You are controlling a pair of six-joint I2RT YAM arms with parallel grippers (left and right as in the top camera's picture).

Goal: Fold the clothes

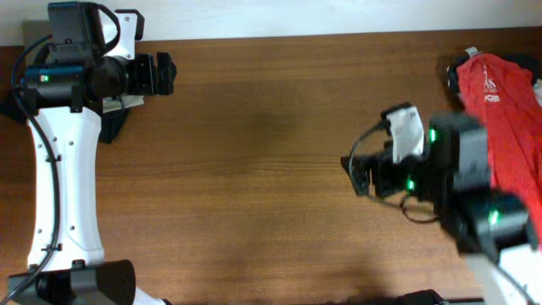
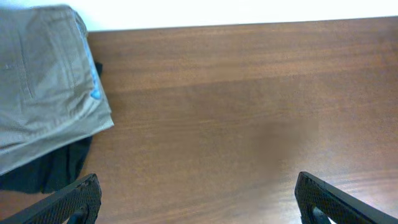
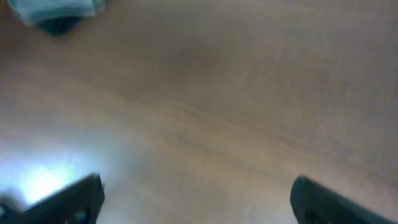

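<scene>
Both open and empty, the left gripper (image 1: 166, 74) hovers near the folded khaki cotton shorts (image 2: 43, 81); the right gripper (image 1: 352, 174) should pinch one hem of the red printed T-shirt (image 1: 512, 127) lying far right.

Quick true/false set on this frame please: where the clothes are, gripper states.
1. The red white-printed T-shirt lies at the brown wooden table's right edge. True.
2. The left gripper holds the khaki cotton shorts. False: its fingers are open over bare wood, clear of the shorts.
3. The khaki cotton shorts lie on a black fabric garment. True.
4. The right gripper is shut on the T-shirt. False: its fingers are open, nothing between them.
</scene>
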